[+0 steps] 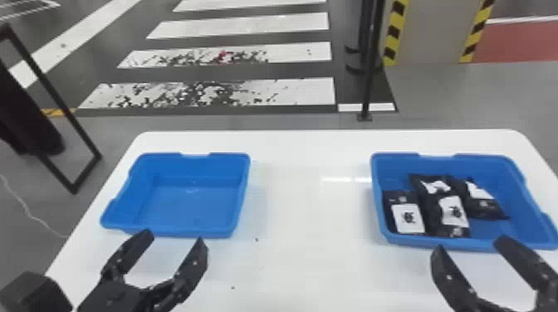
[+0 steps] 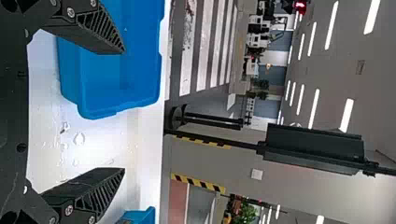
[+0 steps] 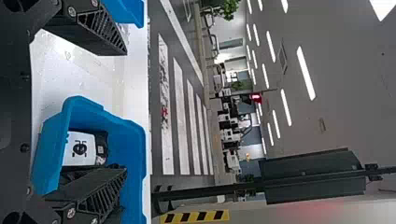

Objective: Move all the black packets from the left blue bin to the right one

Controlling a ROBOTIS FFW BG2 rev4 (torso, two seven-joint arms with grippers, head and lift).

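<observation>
In the head view, the left blue bin (image 1: 191, 207) has a bare floor. Several black packets (image 1: 431, 207) with white labels lie in the left and middle part of the right blue bin (image 1: 440, 244). My left gripper (image 1: 174, 240) is just in front of the left bin's near rim, open and holding nothing. My right gripper (image 1: 469, 244) stands open at the right bin's near rim. The left wrist view has the left gripper (image 2: 124, 111) with its fingers wide apart; in the right wrist view the right gripper (image 3: 126, 112) is likewise spread, one labelled packet (image 3: 81, 149) beyond it.
Both bins stand on a white table (image 1: 307, 199), with a wide strip of tabletop between them. A black pole (image 1: 367, 83) rises from the floor behind the table, and a dark frame (image 1: 74, 182) stands past its left side.
</observation>
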